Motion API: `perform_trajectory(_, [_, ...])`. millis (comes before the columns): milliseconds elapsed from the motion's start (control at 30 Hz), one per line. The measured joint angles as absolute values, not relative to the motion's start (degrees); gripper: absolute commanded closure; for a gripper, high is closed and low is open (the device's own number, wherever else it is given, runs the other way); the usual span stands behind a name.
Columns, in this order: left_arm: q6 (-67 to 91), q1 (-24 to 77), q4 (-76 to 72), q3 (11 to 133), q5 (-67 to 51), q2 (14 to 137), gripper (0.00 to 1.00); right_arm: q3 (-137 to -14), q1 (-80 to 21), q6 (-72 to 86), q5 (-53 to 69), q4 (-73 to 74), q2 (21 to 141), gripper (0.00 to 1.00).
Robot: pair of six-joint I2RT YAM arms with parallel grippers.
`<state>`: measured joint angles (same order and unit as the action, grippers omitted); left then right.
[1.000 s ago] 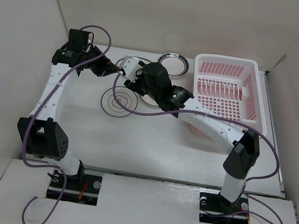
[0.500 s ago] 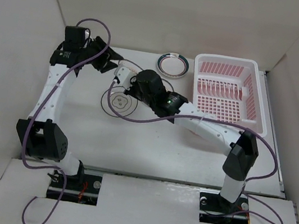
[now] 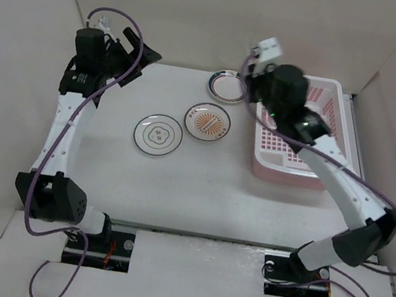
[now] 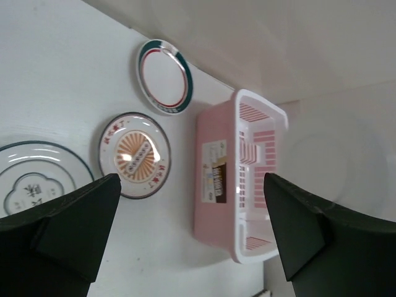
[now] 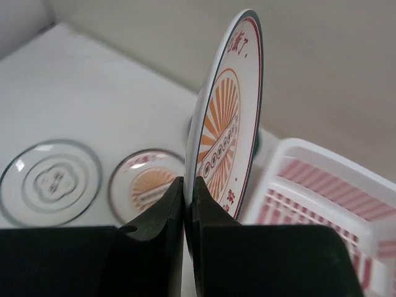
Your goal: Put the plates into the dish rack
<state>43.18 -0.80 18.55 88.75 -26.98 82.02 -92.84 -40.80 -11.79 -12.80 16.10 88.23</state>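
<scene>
Orange-patterned plate (image 5: 229, 117), passed across from the now released left hand (image 4: 192, 185), stands upright clenched in the right hand (image 5: 189, 185) over the dish rack (image 4: 207, 216)'s far-left corner, so slotting it in comes next.

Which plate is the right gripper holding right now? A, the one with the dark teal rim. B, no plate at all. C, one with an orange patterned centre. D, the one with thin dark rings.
C: the right wrist view shows the right gripper shut on the edge of an orange-centred plate held upright, while the ringed plate and the teal-rimmed plate lie flat on the table.
</scene>
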Motion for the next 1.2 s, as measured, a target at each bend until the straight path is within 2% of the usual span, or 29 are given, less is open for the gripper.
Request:
perform_trajectory(167, [39.42,-0.58,18.74,80.86,-23.22,79.83,0.0,-93.95,-23.16,-3.53,-6.87,16.45,83.24,1.0])
perform_trajectory(333, [37.23,0.3,19.97,75.85,-21.26,80.84,0.0,-91.83,-16.38,2.96,1.21,16.53,86.72,1.0])
perform_trajectory(467, [35.94,0.99,20.84,74.56,-19.49,81.19,0.0,-89.97,-13.56,6.44,7.35,17.82,92.38,1.0])
perform_trajectory(667, [33.85,1.45,21.43,74.61,-16.84,81.28,0.0,-89.06,-11.16,8.75,10.44,19.51,98.28,1.0])
perform_trajectory(1200, [31.9,1.45,23.94,74.7,-15.16,81.67,0.0,-87.22,-10.74,10.0,8.67,17.47,99.61,1.0])
